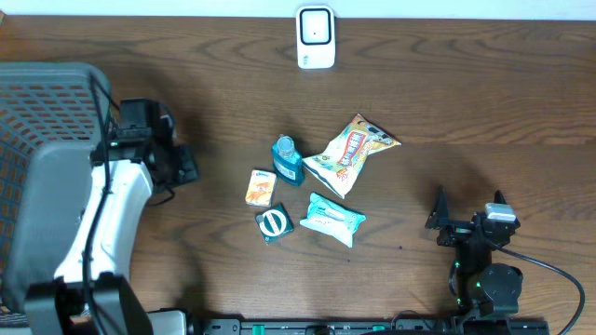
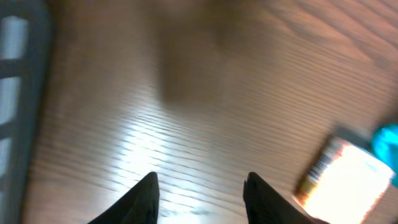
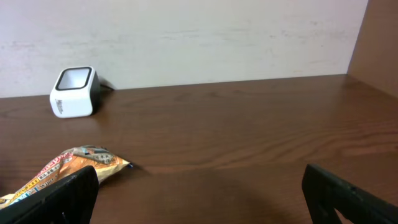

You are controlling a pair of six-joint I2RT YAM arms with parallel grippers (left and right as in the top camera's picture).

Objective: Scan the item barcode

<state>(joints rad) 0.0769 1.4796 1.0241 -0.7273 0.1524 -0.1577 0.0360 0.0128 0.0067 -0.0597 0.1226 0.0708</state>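
The white barcode scanner point(image 1: 316, 37) stands at the table's far edge, also visible in the right wrist view as the scanner point(image 3: 73, 91). Several items lie mid-table: a blue bottle point(image 1: 288, 160), an orange-yellow snack bag point(image 1: 351, 154), a small orange pack point(image 1: 261, 187), a green square packet point(image 1: 274, 223) and a teal wipes pack point(image 1: 334, 219). My left gripper point(image 1: 186, 166) hovers left of them, open and empty point(image 2: 202, 193); its blurred view shows the orange pack point(image 2: 345, 180) to the right. My right gripper point(image 1: 468, 219) rests open at the front right, nothing between its fingers point(image 3: 199, 199).
A grey plastic basket point(image 1: 47, 102) fills the left end of the table, its wall also at the left of the left wrist view point(image 2: 12, 93). The snack bag point(image 3: 68, 168) lies just beyond my right gripper's left finger. A wall backs the table.
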